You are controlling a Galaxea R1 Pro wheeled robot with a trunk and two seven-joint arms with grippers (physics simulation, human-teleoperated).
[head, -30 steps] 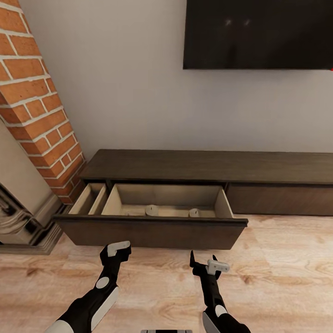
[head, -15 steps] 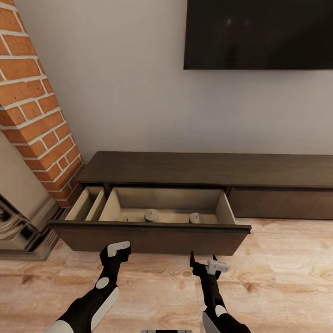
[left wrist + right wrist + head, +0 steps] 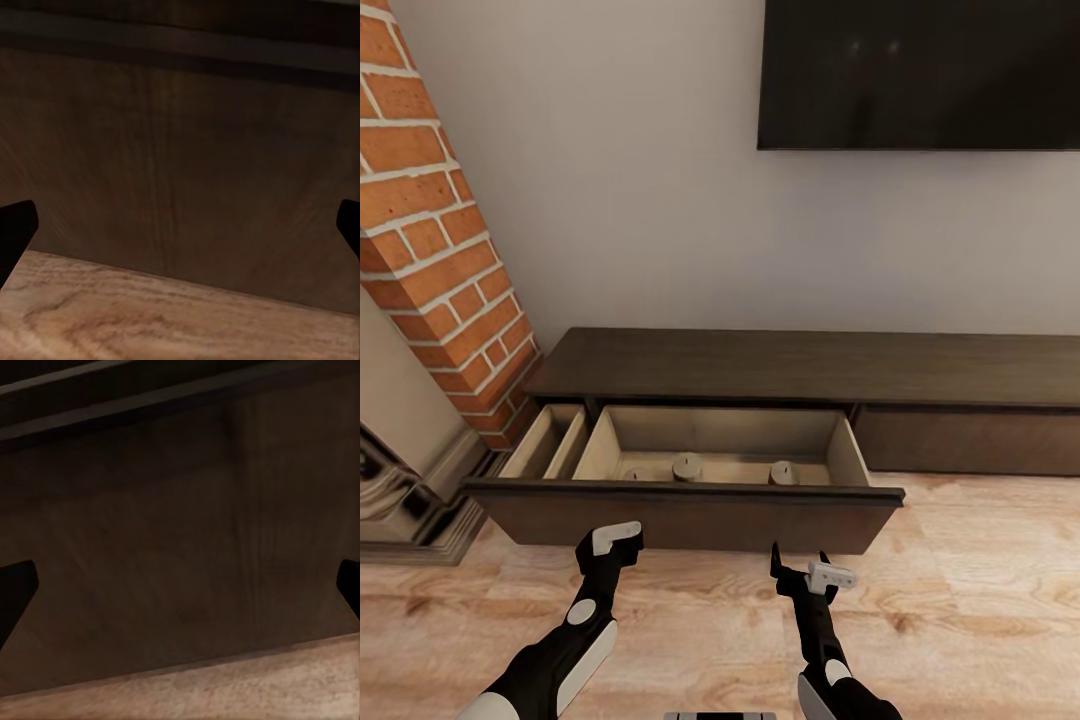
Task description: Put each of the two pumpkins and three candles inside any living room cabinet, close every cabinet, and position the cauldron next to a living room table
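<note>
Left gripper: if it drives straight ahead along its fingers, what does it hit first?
Most likely the dark front panel of the open drawer. The left gripper faces it squarely with jaws open, nothing between them; the gap to the panel is hard to judge.

I face the cabinet, which runs along the wall under the TV, with the brick column and fireplace to its left. Its left drawer is pulled out over the floor toward me, and the candles stand inside near the front, one left of another. My left gripper and right gripper hang just before the drawer front, apart from it.
</note>
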